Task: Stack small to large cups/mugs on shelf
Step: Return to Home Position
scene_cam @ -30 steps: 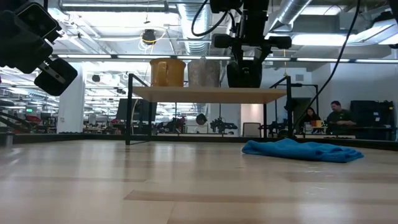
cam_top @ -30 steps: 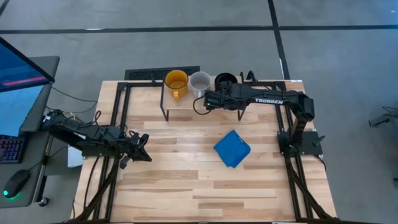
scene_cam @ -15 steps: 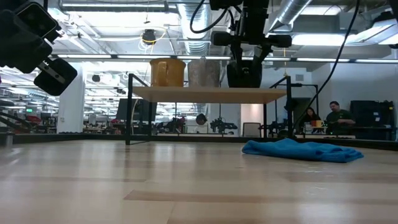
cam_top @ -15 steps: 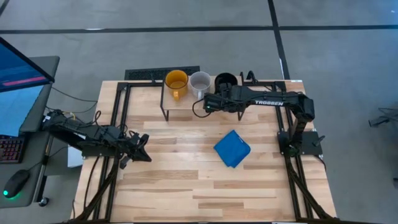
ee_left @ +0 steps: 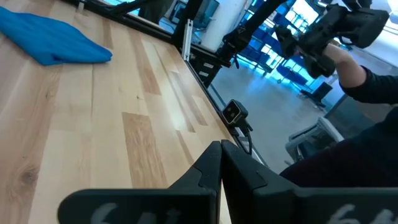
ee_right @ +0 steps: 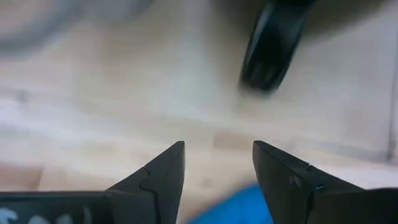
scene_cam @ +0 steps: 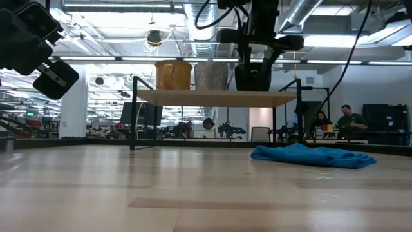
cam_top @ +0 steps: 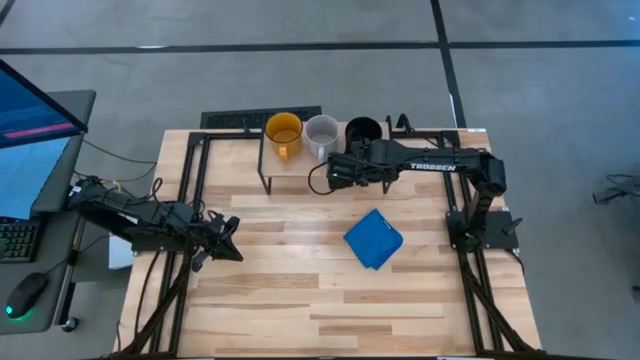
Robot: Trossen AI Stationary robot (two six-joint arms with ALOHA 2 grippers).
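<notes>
At the upper centre of the worktop point(cam_top: 300, 290), the shelf point(cam_top: 290, 166) is found carrying the yellow mug point(cam_top: 283, 130), white mug point(cam_top: 321, 131) and black mug point(cam_top: 363, 130) in a row. Placing is judged done; a reach down to the blue cloth is called for. The right claw point(cam_top: 333, 172), apart and empty, is held just lower-left of the black mug. The left claw point(cam_top: 225, 235), pressed together, is parked at left.
</notes>
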